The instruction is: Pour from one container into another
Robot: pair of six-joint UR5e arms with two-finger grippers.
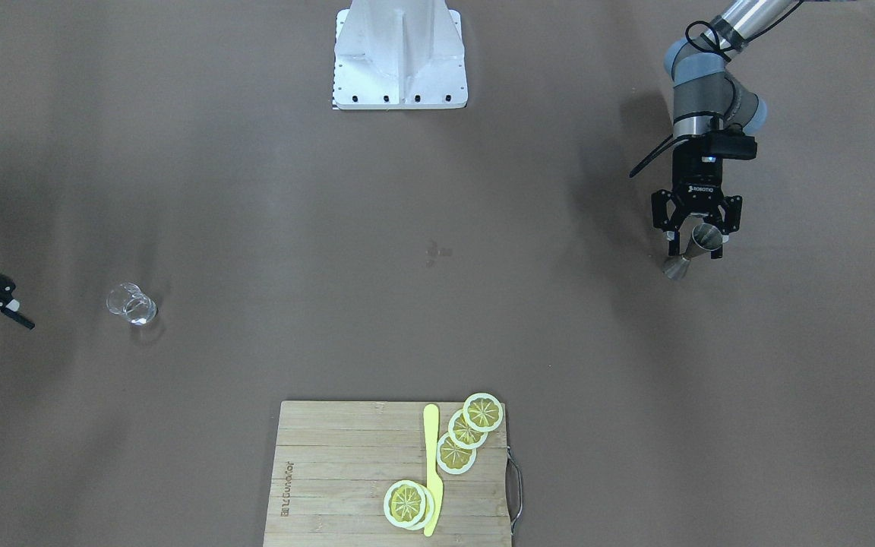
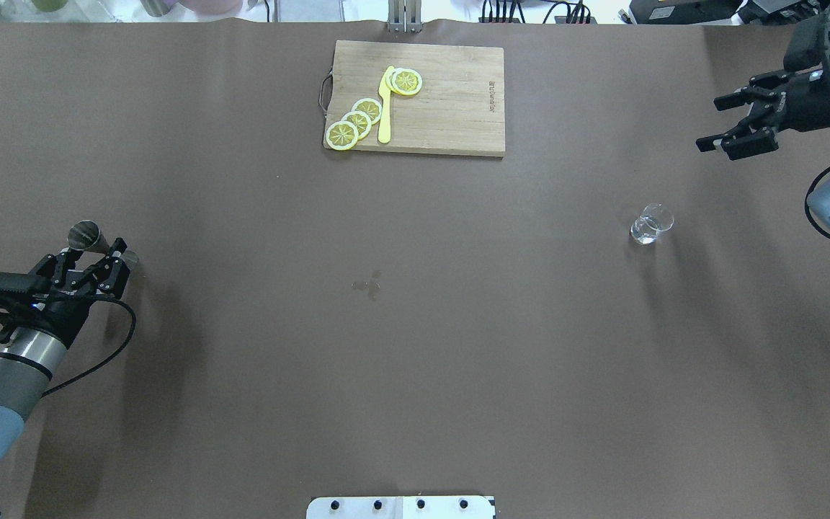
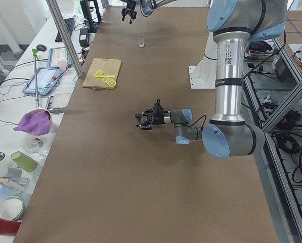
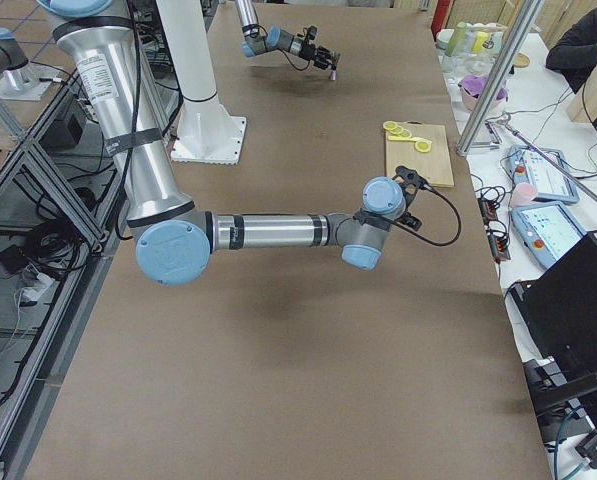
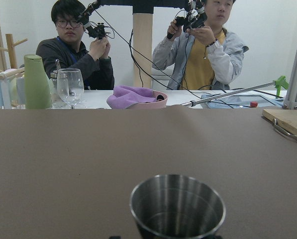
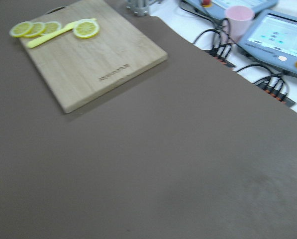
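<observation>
A steel jigger stands upright near the table's end on my left. My left gripper is level with it and open, one finger on each side of the jigger and a gap showing between them. Its cup rim fills the bottom centre of the left wrist view. A small clear glass stands on the opposite half of the table. My right gripper hovers open and holds nothing, beyond the glass and off to its side. The right wrist view shows no glass.
A wooden cutting board at the far middle edge carries lemon slices and a yellow knife. The robot's white base sits at the near edge. Two operators sit past the table's far edge.
</observation>
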